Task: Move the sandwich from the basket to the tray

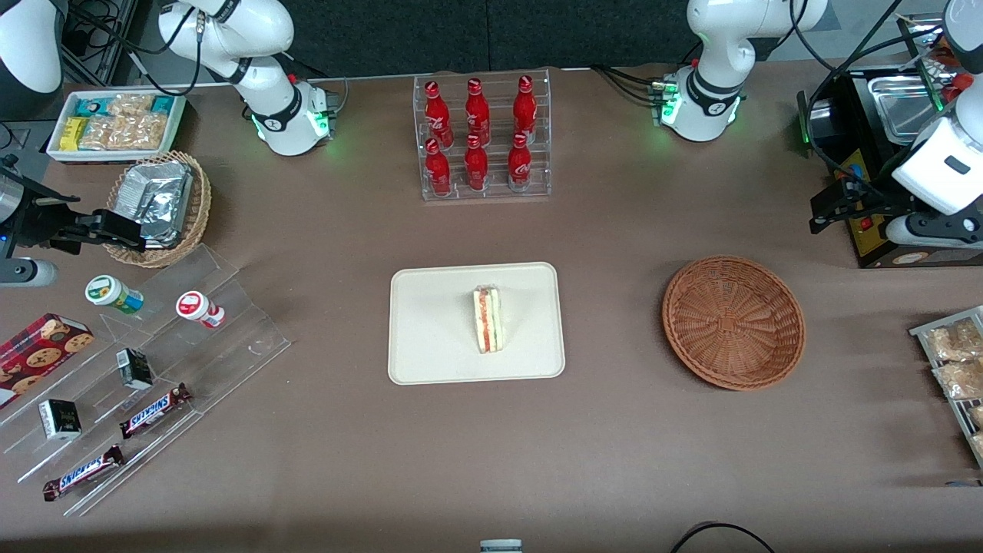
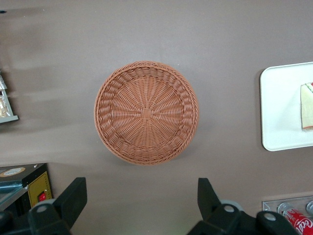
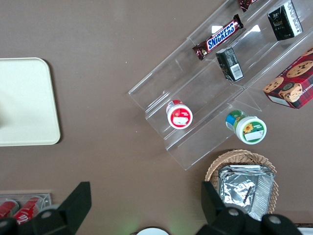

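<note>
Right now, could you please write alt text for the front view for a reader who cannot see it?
A sandwich lies on a cream tray at the table's centre, and the reddish-brown basket toward the working arm's end is empty. The hand hangs above the table edge there, open, holding nothing.

We see the sandwich lying on the tray. The basket sits at the tray's three o'clock, well apart. Our gripper hangs open above the table, near the basket.

The left wrist view's edge crops the flat cream rectangular tray and the white-bread wedge sandwich on it. The left arm's gripper, above the table, shows only two spread black fingers.
</note>
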Motion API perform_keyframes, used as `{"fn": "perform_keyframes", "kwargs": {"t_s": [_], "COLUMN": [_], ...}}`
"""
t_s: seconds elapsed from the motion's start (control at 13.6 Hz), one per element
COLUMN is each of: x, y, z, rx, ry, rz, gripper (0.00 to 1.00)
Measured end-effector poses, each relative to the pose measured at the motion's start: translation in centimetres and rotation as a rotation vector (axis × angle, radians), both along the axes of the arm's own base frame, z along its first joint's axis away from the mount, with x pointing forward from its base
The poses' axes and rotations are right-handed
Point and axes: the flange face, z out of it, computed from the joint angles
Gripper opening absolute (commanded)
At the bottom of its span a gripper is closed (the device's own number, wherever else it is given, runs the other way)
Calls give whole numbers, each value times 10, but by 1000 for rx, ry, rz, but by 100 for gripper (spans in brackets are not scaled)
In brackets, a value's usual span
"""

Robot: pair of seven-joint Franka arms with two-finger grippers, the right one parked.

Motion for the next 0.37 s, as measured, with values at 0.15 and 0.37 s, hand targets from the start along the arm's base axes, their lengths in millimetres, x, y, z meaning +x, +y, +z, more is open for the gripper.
{"fn": "perform_keyframes", "kwargs": {"t_s": [0.15,0.37], "x": [-2,-7], "y": [0,2], "z": [10,23], "rx": [2,12], "ry": [-8,0], "rz": [0,-1], "gripper": [100,100]}}
